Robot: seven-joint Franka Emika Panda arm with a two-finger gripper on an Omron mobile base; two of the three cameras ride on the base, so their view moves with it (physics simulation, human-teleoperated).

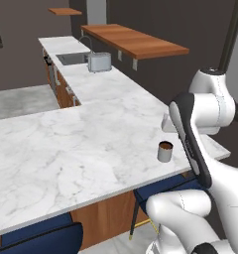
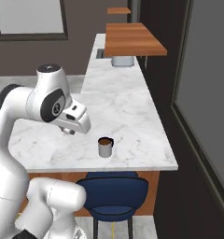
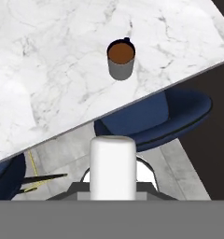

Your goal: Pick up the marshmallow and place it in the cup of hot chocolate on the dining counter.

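The marshmallow [image 3: 112, 165], a small white cylinder, sits upright between the fingertips of my gripper [image 3: 112, 187], which is shut on it. The cup of hot chocolate [image 3: 121, 60] is a small grey cup with brown liquid, standing near the edge of the white marble dining counter [image 3: 48, 70]. In the right base view my gripper [image 2: 67, 131] hangs above the counter [image 2: 118, 102], to the left of the cup [image 2: 105, 146] and apart from it. In the left base view the hand [image 1: 166, 122] peeks out behind my forearm, just beyond the cup [image 1: 165, 151].
A silver toaster [image 1: 99, 62] and a sink [image 1: 71, 58] stand at the far end of the counter, under a brown wooden shelf [image 1: 136, 42]. Dark blue stools [image 2: 115, 193] stand below the counter's near edge. A dark wall runs along the right [image 2: 202, 93].
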